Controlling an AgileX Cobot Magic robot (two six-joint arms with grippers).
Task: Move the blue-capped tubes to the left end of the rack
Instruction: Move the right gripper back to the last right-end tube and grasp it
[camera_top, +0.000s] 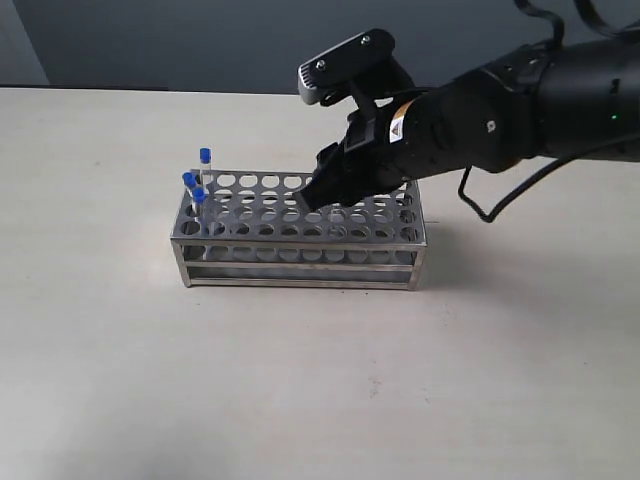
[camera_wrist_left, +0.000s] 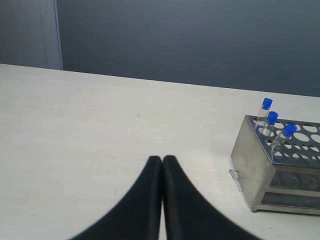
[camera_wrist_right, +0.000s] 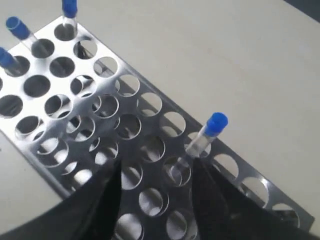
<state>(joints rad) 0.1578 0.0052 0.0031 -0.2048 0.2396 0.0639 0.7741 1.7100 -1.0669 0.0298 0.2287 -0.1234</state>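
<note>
The silvery metal rack (camera_top: 300, 252) stands mid-table. Three blue-capped tubes (camera_top: 198, 182) stand in holes at its left end; the left wrist view shows them too (camera_wrist_left: 272, 119), and so does the right wrist view (camera_wrist_right: 19, 29). A fourth blue-capped tube (camera_wrist_right: 206, 136) leans in a hole near the rack's middle, hidden in the exterior view. My right gripper (camera_wrist_right: 157, 165) is open just above the rack (camera_wrist_right: 131, 96), with this tube's cap ahead of the tip of one finger (camera_wrist_right: 210, 190). My left gripper (camera_wrist_left: 162, 160) is shut on nothing, high over the table, away from the rack (camera_wrist_left: 250, 165).
The right arm and its black cable (camera_top: 500, 190) reach in from the upper right over the rack. A grey wall (camera_wrist_left: 190, 40) runs along the table's far edge. Pale table surface (camera_top: 300, 380) surrounds the rack.
</note>
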